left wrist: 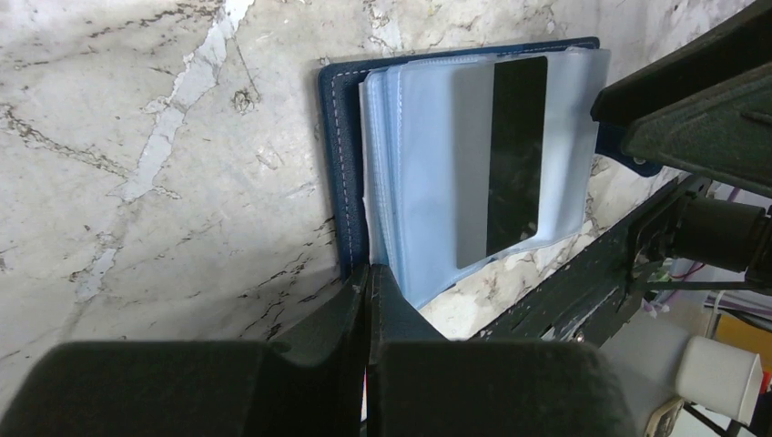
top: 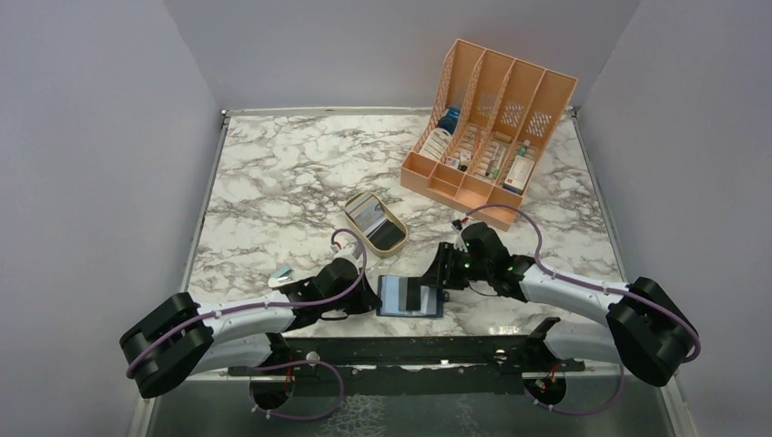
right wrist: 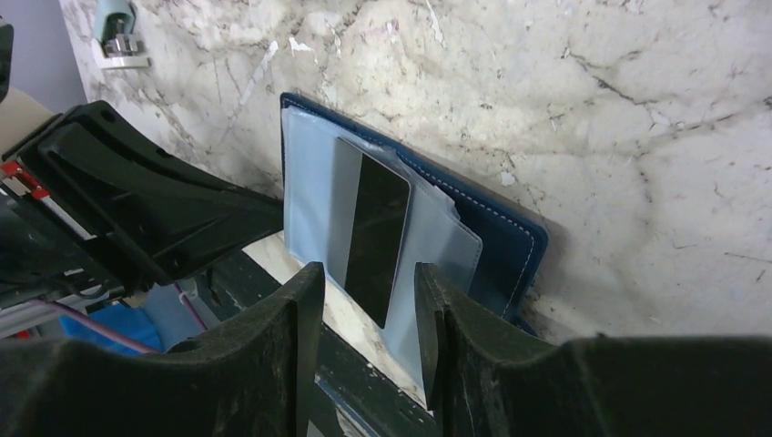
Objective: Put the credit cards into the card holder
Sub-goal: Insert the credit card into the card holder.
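Observation:
The navy card holder [top: 410,296] lies open at the table's near edge, with its clear sleeve pages [left wrist: 428,182] up. A black credit card sits partly in the top sleeve, its right part sticking out; it also shows in the right wrist view [right wrist: 369,228]. My left gripper [left wrist: 371,282] is shut on the holder's navy cover edge at its left side [top: 369,299]. My right gripper [right wrist: 369,282] is open, its fingers to the right of the card without touching it [top: 440,278]. More cards lie in the gold tin [top: 375,221].
A peach slotted file rack [top: 487,127] with small items stands at the back right. A small white and teal object [top: 280,273] lies by the left arm. The black frame rail [top: 410,350] runs just below the table's near edge.

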Motion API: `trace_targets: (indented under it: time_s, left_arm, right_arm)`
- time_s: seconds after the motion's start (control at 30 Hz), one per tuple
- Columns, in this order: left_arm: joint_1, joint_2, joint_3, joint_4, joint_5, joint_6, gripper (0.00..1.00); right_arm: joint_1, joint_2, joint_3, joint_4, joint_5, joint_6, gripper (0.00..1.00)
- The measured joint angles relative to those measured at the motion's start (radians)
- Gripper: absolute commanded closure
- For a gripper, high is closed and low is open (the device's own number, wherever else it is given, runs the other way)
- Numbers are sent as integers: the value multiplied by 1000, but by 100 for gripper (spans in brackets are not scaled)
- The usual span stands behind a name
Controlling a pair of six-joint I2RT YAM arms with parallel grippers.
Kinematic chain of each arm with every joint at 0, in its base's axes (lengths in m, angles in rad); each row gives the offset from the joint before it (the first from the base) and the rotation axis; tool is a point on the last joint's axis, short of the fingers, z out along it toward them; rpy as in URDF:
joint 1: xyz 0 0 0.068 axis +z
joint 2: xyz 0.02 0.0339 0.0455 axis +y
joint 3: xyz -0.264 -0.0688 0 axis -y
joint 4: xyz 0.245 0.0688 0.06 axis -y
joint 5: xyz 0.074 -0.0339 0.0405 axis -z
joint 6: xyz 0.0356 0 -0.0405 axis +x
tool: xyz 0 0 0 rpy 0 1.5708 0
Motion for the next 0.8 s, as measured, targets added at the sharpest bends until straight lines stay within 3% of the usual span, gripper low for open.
trace_targets:
  time_s: [0.8]
  left_arm:
    - [0, 37, 19, 21, 20, 4, 98]
  right_arm:
    - [105, 135, 23, 23, 22, 34, 66]
